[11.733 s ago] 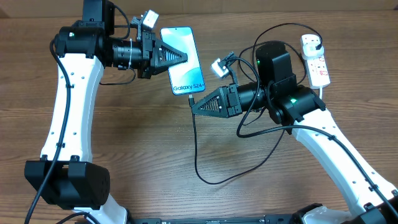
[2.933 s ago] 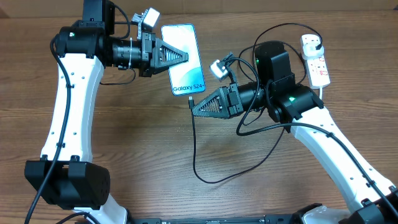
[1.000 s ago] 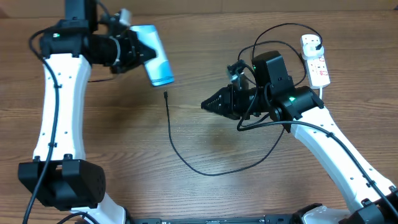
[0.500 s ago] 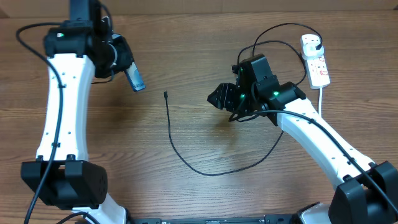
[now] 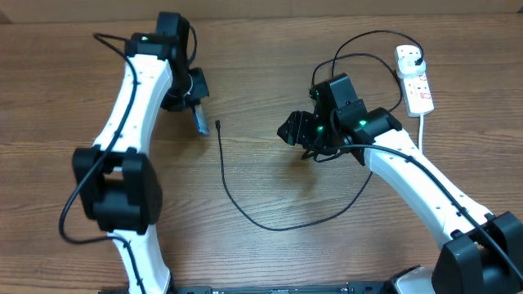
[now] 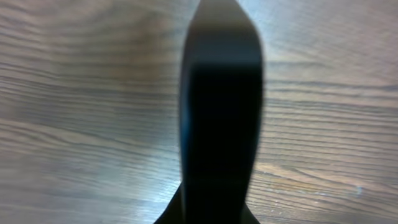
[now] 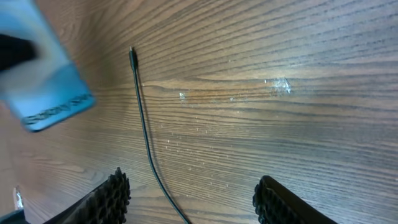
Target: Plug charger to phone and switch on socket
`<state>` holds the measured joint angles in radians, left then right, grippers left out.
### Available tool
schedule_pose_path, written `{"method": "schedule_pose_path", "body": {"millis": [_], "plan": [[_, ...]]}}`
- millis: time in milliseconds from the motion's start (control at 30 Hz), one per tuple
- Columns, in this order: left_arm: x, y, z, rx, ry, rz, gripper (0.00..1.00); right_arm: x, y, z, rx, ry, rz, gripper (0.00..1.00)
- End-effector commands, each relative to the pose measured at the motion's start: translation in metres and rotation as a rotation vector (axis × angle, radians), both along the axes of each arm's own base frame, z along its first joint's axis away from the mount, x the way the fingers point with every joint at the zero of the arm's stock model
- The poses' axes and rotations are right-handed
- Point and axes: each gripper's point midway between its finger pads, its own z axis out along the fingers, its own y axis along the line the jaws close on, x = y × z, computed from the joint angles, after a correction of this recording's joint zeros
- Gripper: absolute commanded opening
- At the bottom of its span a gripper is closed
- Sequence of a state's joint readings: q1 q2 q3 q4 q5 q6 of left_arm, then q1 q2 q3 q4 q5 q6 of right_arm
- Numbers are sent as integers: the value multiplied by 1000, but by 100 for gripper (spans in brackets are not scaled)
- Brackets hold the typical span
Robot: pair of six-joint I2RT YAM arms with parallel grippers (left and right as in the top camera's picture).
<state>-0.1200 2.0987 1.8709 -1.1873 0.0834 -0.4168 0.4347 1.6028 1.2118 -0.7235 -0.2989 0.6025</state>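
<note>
In the left gripper [image 5: 190,102], clamped tight: the slim, black-framed, teal-screened phone [image 5: 198,121], turned almost edge-on to the overhead view, over the far-left part of the brown wooden table [image 5: 270,49]. From the left wrist, only a dark blurred slab down the middle.

Just beside the phone's lower end, flat on the wood: the small connector tip [image 5: 218,124] of the long thin black charger [image 5: 245,214], loose and not plugged in.

Near it, the right gripper [image 5: 286,131], spread wide and holding nothing, with ribbed black fingers [image 7: 113,193] low on either side of the cable.

Probably next: picking up the tip. Close on the cable just behind the connector, leaving its end proud for the port. Hold the phone steady, present the edge with the dark lettering square to the tip, and push straight along the phone's length without twisting. Leave the switch on the white elongated socket [image 5: 414,77] for afterwards.

Plenty of bare wood between tip and right gripper, and beyond the cable's wide loop toward the near edge. Tighter at the far right: socket close to the far edge, thick white cord [image 5: 422,122] running down beside the right arm, slack black loops above it. Lift gently to avoid snagging.
</note>
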Motion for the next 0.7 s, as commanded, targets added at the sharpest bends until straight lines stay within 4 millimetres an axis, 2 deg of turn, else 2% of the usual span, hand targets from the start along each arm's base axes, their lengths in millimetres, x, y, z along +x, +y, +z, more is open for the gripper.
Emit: {"method": "schedule_pose_path", "body": {"millis": [0,133,233,400,667], "plan": [[-1,-15,-14,-87,45,-1,4,6,2,9,0,-28,-3,64],[-7,-23,-39,-127,121,-25,4,3,1,8,-6,-17,-3,65],[-9,-30,-50,-164,149,-59,4,3,0,7,-7,-15,-3,65],[-11,-31,-53,-140,153,-82,4,3,0,7,-7,-15,-3,65],[-16,-20,-55,-68,169,-101,4,3,0,7,-7,-15,-3,66]]}}
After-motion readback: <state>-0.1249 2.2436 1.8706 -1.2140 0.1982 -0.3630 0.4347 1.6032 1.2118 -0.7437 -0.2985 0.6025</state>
